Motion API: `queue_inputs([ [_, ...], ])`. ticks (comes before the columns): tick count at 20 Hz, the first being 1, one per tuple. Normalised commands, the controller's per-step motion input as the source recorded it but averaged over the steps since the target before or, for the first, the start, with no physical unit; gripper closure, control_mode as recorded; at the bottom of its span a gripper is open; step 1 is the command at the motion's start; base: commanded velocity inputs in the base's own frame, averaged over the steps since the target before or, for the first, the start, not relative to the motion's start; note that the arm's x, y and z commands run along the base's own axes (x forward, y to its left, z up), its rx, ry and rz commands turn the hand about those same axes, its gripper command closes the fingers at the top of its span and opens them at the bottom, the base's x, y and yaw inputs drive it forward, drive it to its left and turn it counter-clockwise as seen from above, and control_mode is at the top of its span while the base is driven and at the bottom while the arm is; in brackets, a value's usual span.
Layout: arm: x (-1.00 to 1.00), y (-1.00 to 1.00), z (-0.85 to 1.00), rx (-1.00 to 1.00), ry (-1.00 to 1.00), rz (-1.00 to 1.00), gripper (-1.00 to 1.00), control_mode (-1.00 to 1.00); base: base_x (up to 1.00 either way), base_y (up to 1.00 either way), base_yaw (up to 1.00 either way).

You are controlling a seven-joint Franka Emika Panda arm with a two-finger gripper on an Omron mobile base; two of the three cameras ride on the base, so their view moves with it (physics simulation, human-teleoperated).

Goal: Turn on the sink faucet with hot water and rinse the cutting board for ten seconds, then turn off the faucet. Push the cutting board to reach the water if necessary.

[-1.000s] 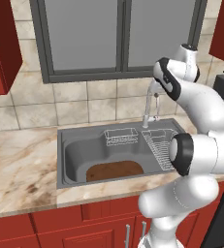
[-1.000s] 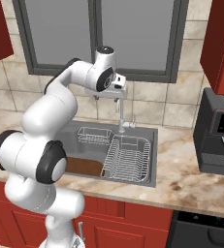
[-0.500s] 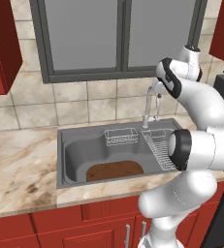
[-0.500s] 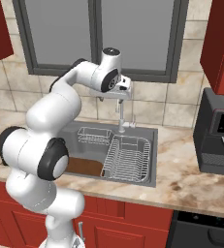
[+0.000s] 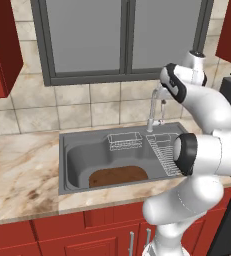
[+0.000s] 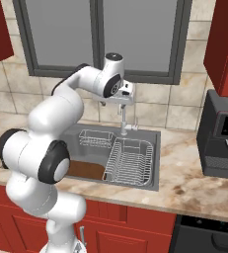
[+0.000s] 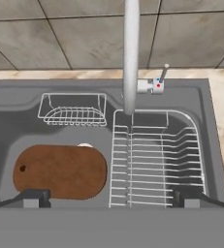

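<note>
My gripper [image 7: 112, 200] stands open and empty, high over the sink [image 7: 215, 145] and looking down past the sink faucet [image 7: 131, 58]. The faucet's small lever [image 7: 163, 73] sticks up at its base, apart from my fingertips [image 7: 36, 197]. In the base views the gripper [image 5: 158, 93] [image 6: 123, 99] hovers at the top of the chrome faucet [image 5: 151, 112] [image 6: 123, 118]. The brown cutting board [image 7: 60, 171] [image 5: 118, 176] [image 6: 83, 169] lies flat on the basin floor at the left front, off to the side of the spout. No water is in view.
A wire dish rack [image 7: 157, 155] [image 5: 162, 150] [image 6: 130, 160] fills the basin's right side. A small wire basket [image 7: 73, 110] [image 5: 124, 140] hangs at the back wall. A dark appliance [image 6: 224, 133] stands on the marble counter to the right.
The hand has shifted slightly to the right over the faucet top. The jaws stay open and the board has not moved.
</note>
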Motion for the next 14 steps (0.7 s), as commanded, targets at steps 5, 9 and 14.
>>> queue_inputs([
  [5,0.22,0.0,-0.11,0.0,0.0,0.0,-1.0,-1.0,0.0,0.0,0.0],
  [9,0.26,0.0,-0.06,0.0,0.0,0.0,-1.0,-1.0,0.0,0.0,0.0],
  [14,0.34,0.0,-0.04,0.0,0.0,0.0,-1.0,-1.0,0.0,0.0,0.0],
])
